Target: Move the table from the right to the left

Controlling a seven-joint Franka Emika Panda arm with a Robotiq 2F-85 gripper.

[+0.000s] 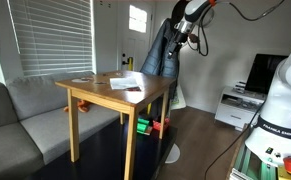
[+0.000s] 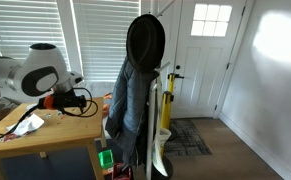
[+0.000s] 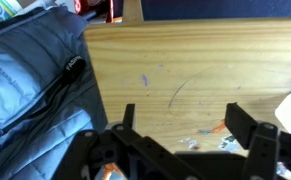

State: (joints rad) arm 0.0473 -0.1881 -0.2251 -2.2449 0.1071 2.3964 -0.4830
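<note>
The table point(image 1: 113, 93) is tall and light-brown, with a square top, straight legs and papers point(image 1: 123, 82) lying on it. It also shows at the lower left in an exterior view point(image 2: 47, 135), and its bare top fills the wrist view point(image 3: 195, 60). My gripper point(image 3: 185, 125) is open and empty, hovering above the table top near the edge beside a hanging jacket. In both exterior views the gripper point(image 1: 192, 38) point(image 2: 78, 99) is above the table and touches nothing.
A grey-blue jacket point(image 2: 133, 100) hangs on a coat stand close to the table, also in the wrist view point(image 3: 30, 90). A grey couch point(image 1: 25, 110) stands beside the table. A low white cabinet point(image 1: 240, 103) carries a screen. Colourful items point(image 1: 147, 126) lie under the table.
</note>
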